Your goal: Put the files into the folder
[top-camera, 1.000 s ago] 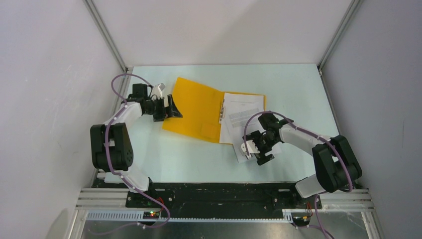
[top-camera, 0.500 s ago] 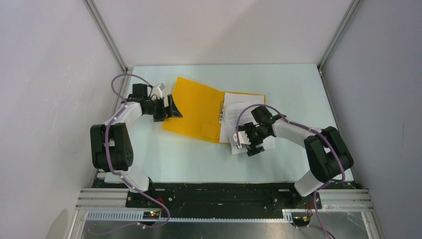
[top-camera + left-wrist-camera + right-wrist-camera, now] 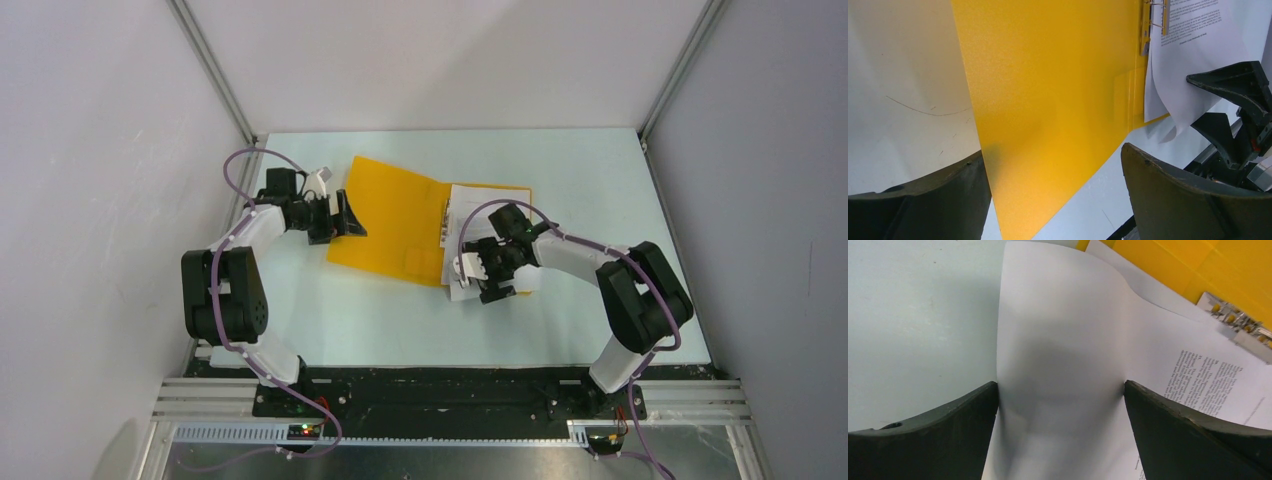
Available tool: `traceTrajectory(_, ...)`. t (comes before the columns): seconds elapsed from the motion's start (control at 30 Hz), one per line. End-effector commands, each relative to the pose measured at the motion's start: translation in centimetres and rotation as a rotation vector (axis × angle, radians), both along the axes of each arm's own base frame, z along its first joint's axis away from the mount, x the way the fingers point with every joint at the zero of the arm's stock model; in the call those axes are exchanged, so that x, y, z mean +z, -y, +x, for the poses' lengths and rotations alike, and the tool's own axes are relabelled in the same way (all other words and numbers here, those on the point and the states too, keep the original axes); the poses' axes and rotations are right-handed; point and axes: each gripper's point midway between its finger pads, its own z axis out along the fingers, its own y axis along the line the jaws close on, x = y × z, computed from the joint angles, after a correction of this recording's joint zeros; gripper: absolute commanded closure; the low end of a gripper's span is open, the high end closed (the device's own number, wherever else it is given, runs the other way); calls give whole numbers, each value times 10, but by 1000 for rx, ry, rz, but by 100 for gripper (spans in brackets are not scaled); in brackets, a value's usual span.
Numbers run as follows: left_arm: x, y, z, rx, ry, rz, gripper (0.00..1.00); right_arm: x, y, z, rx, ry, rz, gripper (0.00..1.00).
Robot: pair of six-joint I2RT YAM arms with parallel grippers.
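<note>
Left tool point(image 3: 349, 215) sits raised and right tool point(image 3: 468, 278) low, pointed inward — jaws of each spread wide.

Top view wide; wrist views close, share folder point(image 3: 1048, 100).

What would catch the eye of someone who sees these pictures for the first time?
The bright orange-yellow folder, lying open in the middle of the pale table, stands out most. White printed files lie on its right half, and one sheet bulges up between the open fingers of the right gripper at their near edge. The left gripper, also open, sits at the folder's left edge.
</note>
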Motion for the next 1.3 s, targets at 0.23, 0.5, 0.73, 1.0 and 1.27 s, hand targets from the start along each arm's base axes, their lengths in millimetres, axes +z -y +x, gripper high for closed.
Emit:
traceTrajectory(0.23,19,8,6,-17,44,-37,5,-1,13,-28,-197,-221,-53,2)
traceTrajectory(0.5,19,8,7,-16,43,-38,5,-3,6,-21,-402,-295,-16,3)
traceTrajectory(0.73,17,8,7,-16,35,-41,5,-5,1,6,-459,-210,12,4)
traceTrajectory(1.0,16,8,8,-16,33,-42,5,-7,-12,23,-450,-175,9,5)
traceTrajectory(1.27,15,9,8,-16,27,-46,5,2,-27,39,-448,-160,31,5)
